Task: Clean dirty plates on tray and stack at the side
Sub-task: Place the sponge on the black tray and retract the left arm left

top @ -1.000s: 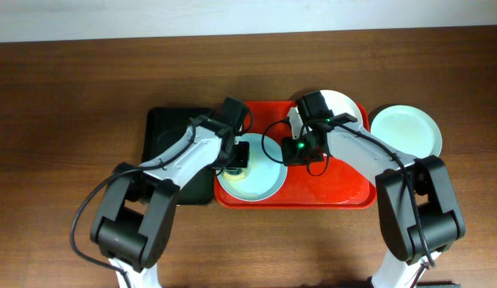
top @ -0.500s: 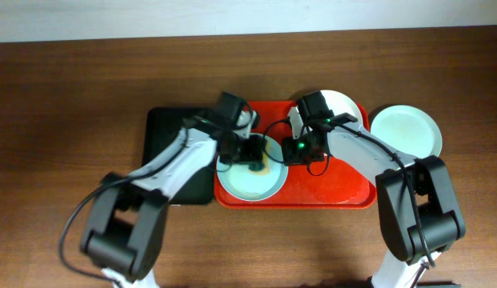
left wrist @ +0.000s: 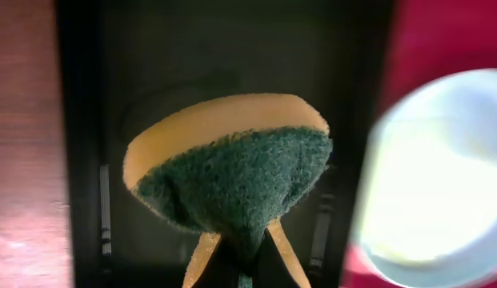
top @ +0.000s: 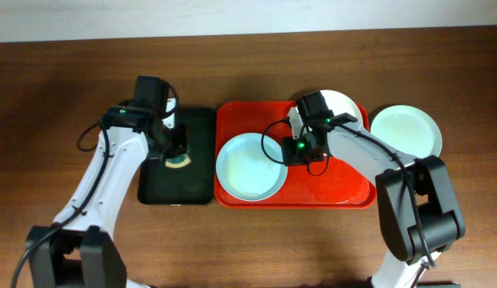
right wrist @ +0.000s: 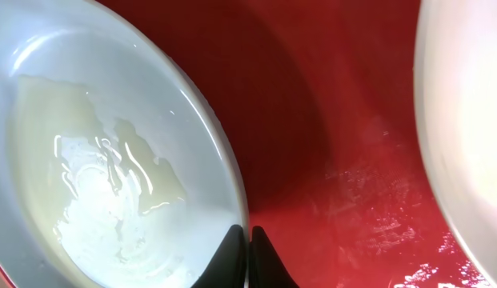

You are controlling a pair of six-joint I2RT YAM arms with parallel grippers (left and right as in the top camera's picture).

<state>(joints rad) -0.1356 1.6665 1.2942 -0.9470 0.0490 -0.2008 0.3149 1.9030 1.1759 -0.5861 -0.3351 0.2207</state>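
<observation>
Left end effector (top: 176, 154), clenched on the yellow-and-green scouring sponge (left wrist: 232, 168), has swung off the pale blue-green round plate (top: 244, 170) and now hangs over the narrow black tray (top: 198, 128), left of the large red plastic tray (top: 344, 190). Right end effector (right wrist: 244, 240) stays pinched on that plate's right rim; the plate sits wet at the red tray's near-left corner. Scrub looks done here, so likely next is stacking it on the second pale blue-green plate (top: 406, 130), on the bench off the tray's right edge; white plate (top: 350, 104) at the far-right corner is still pending.
</observation>
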